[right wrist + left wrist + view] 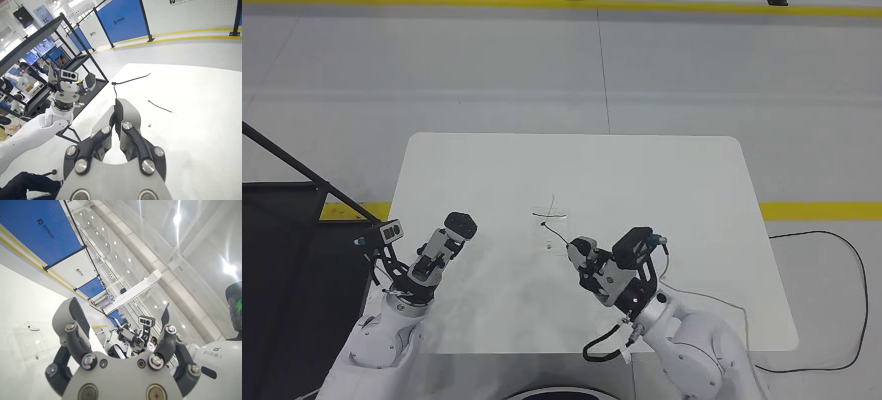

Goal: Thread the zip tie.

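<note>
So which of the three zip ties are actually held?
The two joined zip ties sticking out of the shut right hand; the straight zip tie lies loose, untouched, farther out.

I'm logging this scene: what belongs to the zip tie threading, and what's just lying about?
Job: two joined zip ties pinched in the shut right claw; open left claw, empty.
Lying about: loose third zip tie; small scrap.

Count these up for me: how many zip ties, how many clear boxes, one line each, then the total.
Zip ties: 3, the two held zip ties and the loose zip tie
Clear box: 1
Total: 4
</note>
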`<state>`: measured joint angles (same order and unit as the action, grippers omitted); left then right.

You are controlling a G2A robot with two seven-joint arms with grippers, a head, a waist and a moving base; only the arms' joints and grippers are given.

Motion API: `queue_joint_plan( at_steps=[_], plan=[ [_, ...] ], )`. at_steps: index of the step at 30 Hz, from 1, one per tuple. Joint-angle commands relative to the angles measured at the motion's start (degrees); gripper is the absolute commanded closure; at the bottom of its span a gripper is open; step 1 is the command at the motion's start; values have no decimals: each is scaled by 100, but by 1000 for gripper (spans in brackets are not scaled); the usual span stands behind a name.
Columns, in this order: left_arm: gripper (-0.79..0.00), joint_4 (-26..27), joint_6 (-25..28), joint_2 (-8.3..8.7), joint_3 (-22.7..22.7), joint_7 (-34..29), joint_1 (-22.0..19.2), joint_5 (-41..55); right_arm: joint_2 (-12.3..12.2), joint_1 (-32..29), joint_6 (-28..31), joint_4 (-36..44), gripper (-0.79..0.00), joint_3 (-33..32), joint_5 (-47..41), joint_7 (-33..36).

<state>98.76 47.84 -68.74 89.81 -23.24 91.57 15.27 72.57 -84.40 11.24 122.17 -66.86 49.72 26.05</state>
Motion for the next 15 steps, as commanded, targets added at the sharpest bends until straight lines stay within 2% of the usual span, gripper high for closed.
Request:
queue_joint_plan(
  at_steps=[1, 4, 8, 10, 12, 15],
  plan=[
    [-785, 0, 0, 0, 0, 0, 0, 0, -2, -4, -27, -5, 0, -4, 78, -22],
    [-785, 0, 0, 0, 0, 0, 0, 0, -5, 27, -227, 43, 0, 193, 836, 53],
    [-785, 0, 0, 0, 0, 0, 0, 0, 58, 169, -1205, 23, 0, 939, 2829, 89],
    [-785, 0, 0, 0, 0, 0, 0, 0, 94, 250, -1514, -49, 0, 1258, 3546, 160],
    [-785, 0, 0, 0, 0, 0, 0, 0, 154, 378, -1938, -182, 0, 1641, 4432, 378],
    [-785, 0, 0, 0, 0, 0, 0, 0, 249, 567, -2304, -374, 0, 2052, 5251, 801]
  ],
)
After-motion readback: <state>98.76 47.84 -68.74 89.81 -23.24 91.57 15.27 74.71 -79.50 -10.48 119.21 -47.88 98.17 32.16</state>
